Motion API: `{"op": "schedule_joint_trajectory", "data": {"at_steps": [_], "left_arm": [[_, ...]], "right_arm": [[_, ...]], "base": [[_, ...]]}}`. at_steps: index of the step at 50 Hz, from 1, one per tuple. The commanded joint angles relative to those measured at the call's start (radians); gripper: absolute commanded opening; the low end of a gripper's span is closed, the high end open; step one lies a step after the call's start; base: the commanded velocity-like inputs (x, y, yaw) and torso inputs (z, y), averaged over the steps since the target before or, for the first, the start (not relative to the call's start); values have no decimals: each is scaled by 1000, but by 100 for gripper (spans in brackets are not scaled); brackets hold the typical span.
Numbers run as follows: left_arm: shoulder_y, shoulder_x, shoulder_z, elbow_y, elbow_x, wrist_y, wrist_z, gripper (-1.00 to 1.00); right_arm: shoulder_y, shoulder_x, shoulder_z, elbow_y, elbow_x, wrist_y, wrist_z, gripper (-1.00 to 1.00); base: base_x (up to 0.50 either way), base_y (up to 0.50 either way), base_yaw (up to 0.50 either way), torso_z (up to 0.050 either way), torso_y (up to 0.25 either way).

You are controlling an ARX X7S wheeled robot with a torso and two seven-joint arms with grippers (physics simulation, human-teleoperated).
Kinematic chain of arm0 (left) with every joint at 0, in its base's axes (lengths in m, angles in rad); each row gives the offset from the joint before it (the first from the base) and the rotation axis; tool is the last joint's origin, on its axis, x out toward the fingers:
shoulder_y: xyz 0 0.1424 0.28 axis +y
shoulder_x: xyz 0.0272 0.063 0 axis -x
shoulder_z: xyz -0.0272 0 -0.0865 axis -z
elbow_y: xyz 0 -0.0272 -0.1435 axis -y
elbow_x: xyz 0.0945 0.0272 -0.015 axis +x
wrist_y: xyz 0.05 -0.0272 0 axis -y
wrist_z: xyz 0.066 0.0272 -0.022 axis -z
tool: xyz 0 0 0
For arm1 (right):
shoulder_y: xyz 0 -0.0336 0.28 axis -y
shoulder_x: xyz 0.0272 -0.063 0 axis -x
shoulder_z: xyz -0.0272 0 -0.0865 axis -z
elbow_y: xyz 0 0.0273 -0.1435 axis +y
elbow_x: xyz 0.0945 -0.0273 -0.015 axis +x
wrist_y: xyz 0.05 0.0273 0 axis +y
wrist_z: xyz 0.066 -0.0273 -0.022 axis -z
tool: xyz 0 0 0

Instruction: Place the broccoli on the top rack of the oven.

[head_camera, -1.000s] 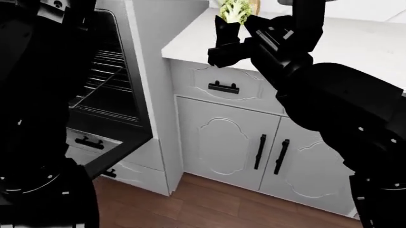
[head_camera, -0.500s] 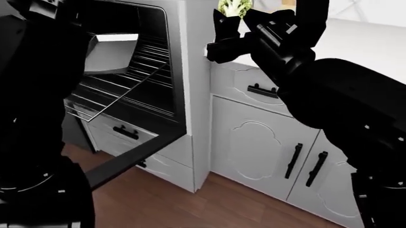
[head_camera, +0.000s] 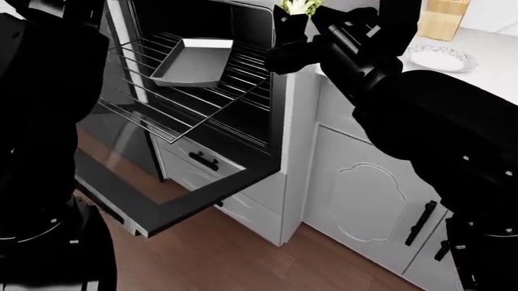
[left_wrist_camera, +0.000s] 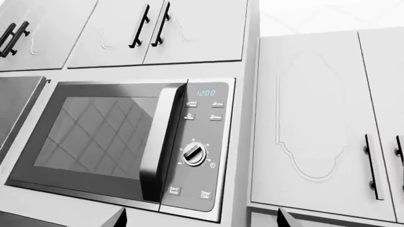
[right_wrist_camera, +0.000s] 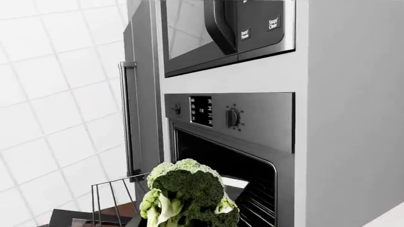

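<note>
The oven (head_camera: 242, 91) stands open in a white kitchen, its black-framed door (head_camera: 162, 200) dropped down over a brown wood floor (head_camera: 242, 260). The top rack (head_camera: 162, 115) is drawn out over the door, and a flat grey baking tray (head_camera: 190, 60) lies on wires farther inside. At about 12 o'clock in the head view the right gripper (head_camera: 295, 27) is clamped on the broccoli (head_camera: 298, 6), held aloft just beside the oven's right edge, clear of the rack. The right wrist view shows the floret in front of the oven's open cavity. A microwave (left_wrist_camera: 126, 146) sits above, among white cabinets (left_wrist_camera: 315, 123) with black handles. At 2 o'clock, a white counter (head_camera: 494, 60) bears a plate (head_camera: 437, 59). The left gripper is open and empty.
</note>
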Motion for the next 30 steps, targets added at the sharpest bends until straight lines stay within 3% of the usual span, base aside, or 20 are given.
{"op": "schedule_joint_trajectory", "data": {"at_steps": [1,30], "left_arm": [[4,-3,6,-1,-8,7,-7,100],[2,-11,24,-18,-22,25,-11,100]], "right_arm": [[-6,-12,-11,18,-46,-26,-18,-100],[-7,-5,-16,44,-68,-46,-15,-100]], "base": [[0,0,500,0,0],[0,0,500,0,1]]}}
